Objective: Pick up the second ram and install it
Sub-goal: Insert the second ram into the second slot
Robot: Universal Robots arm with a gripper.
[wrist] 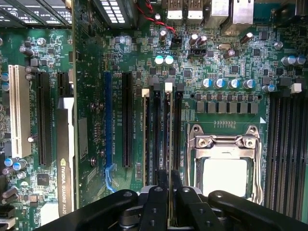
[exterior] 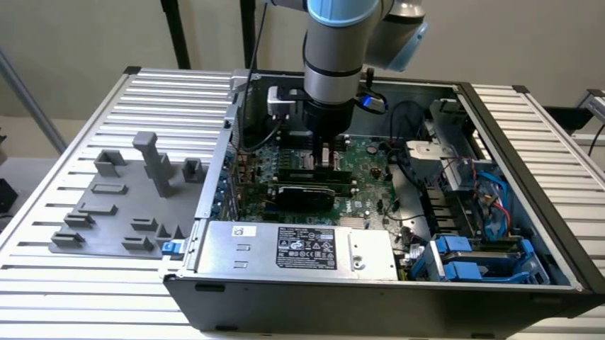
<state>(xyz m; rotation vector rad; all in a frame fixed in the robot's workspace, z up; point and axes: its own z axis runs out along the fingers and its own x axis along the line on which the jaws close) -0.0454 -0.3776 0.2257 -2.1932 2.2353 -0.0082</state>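
**Nearly seated: second stick over its slot**

Right now I have the arm reaching straight down into the open computer case (exterior: 567,276), with the gripper (exterior: 322,157) low over the motherboard (exterior: 364,177); in the wrist view the gripper (wrist: 167,190) has its fingers (wrist: 155,211) drawn close together, clamped on the top edge of the second ram (wrist: 168,130), which runs edge-on away from the camera between the black slots; a similar thin stick (wrist: 145,134) stands just beside it, which I take to be the first one already in place; the CPU socket (wrist: 224,159) lies on the far side of these slots, and the graphics card (wrist: 65,159) is well apart on the other side.

I judge the step in hand to be the insertion itself: the pick-up is done, the grey fixture tray (exterior: 118,205) on the exterior view's left no longer carries a stick that I can see; whether the stick is already bottomed in its slot I cannot tell, nor whether the white end latch (wrist: 168,86) has snapped over.

What the next move calls for, in my judgement, is a straight, even downward press with no tilt, so both ends seat together; any sideways lean risks binding against the neighbouring stick.
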